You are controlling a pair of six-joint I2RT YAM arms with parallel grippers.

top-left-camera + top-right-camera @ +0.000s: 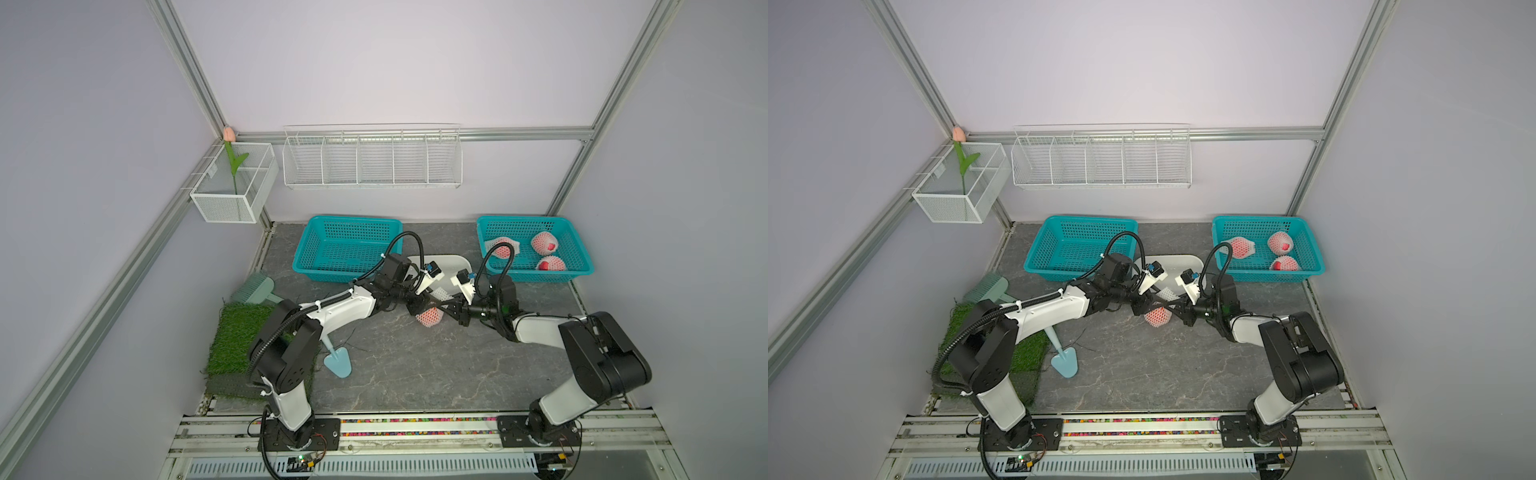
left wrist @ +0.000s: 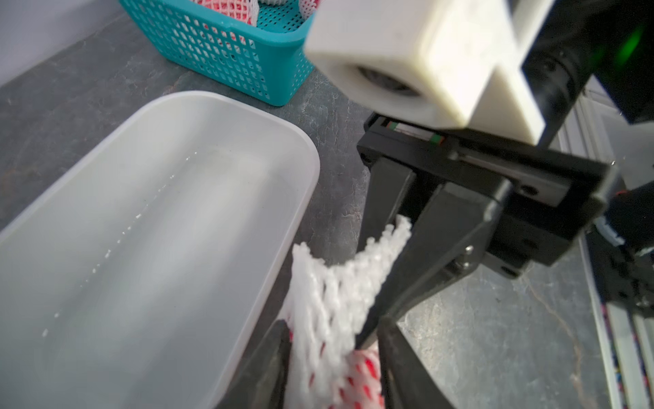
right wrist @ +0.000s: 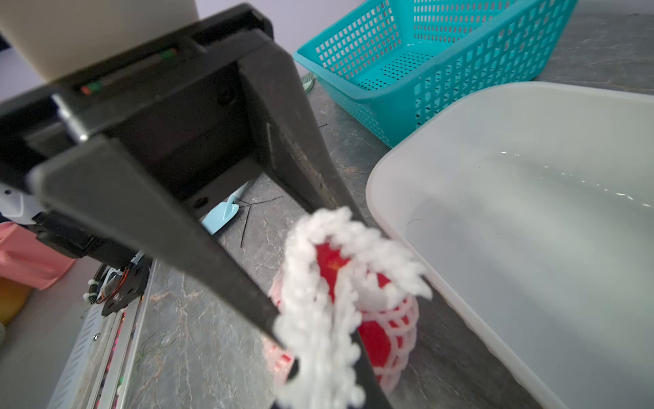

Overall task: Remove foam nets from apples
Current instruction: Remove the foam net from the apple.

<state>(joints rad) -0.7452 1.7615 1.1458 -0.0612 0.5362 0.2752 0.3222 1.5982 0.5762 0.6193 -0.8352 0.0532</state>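
A red apple (image 1: 430,318) (image 1: 1158,318) (image 3: 375,340) in a white foam net (image 2: 329,294) (image 3: 318,318) sits low at the table's middle, beside the white tub. I cannot tell whether it touches the table. My right gripper (image 1: 446,311) (image 1: 1173,309) (image 3: 323,375) is shut on the net's loose upper end (image 1: 439,295). My left gripper (image 1: 417,309) (image 1: 1142,309) (image 2: 332,368) stands open, with its fingers on either side of the netted apple. Three more netted apples (image 1: 502,248) (image 1: 544,242) (image 1: 550,264) lie in the right teal basket (image 1: 519,219).
An empty teal basket (image 1: 353,218) stands at the back left, and a white tub (image 1: 453,266) (image 2: 141,212) (image 3: 531,212) sits between the baskets, just behind the grippers. A blue trowel (image 1: 337,361), a grass mat (image 1: 237,332) and a green brush (image 1: 253,289) lie at the left. White wire racks (image 1: 372,160) hang on the back wall.
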